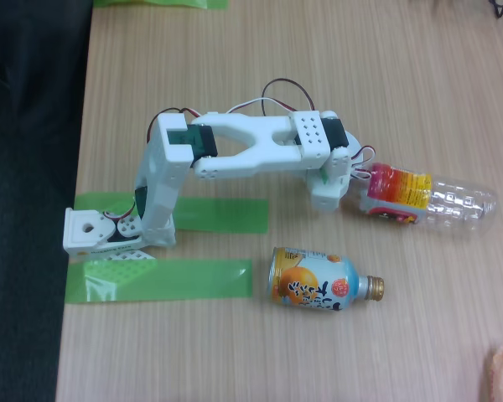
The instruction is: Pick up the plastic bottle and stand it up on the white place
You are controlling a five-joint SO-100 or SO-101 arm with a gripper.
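You are looking down on a light wooden table with a dark floor strip along its left edge. The white arm is the largest thing on it, its base at the left held by two green tape strips, its links reaching right across the middle. At its right end the gripper points down at the plastic bottle, which lies on its side at the right, clear ribbed base pointing right and label end toward the gripper. The fingers are hidden under the wrist, so you cannot tell how far they are open or whether they hold the bottle; they look to be touching or just beside its label end. The bottle appears empty, so judge it light, thin-walled, slippery and apt to roll or crumple; take it gently across the labelled body. Nearer to you, a shorter blue-and-orange bottle-can with a gold cap lies on its side, near enough to be knocked on a low swing. The white place is not identifiable here.
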